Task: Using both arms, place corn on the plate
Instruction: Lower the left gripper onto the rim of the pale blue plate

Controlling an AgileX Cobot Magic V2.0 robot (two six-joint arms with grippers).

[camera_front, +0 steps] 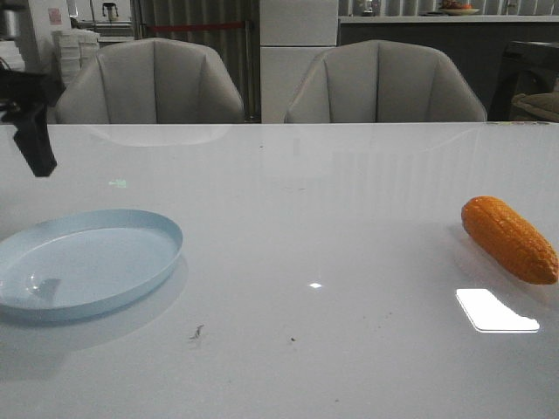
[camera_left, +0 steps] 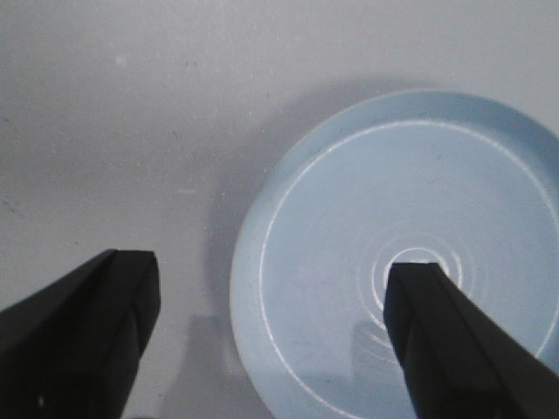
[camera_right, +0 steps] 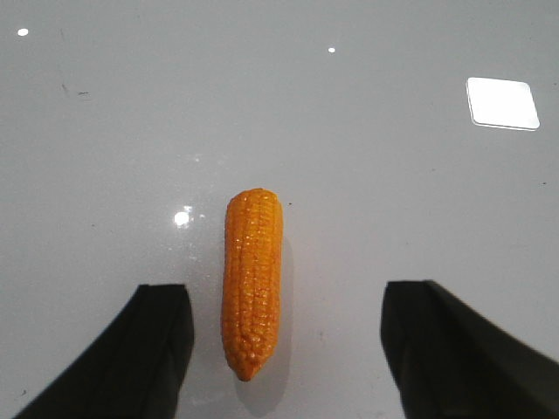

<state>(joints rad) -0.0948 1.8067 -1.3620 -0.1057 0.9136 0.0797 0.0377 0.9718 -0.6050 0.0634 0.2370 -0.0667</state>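
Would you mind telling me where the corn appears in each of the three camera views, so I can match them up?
Front view: the corn lies on the white table at the far right, well apart from the plate.
Left wrist view: not in it; only the plate and table show.
Right wrist view: the corn lies between the open right gripper fingers, untouched.
Shared landmark: the bright rectangular light reflection near the corn.

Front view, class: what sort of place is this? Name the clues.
Probably a dining or meeting area indoors: a glossy white table, two padded grey chairs behind it, and a counter along the back wall.
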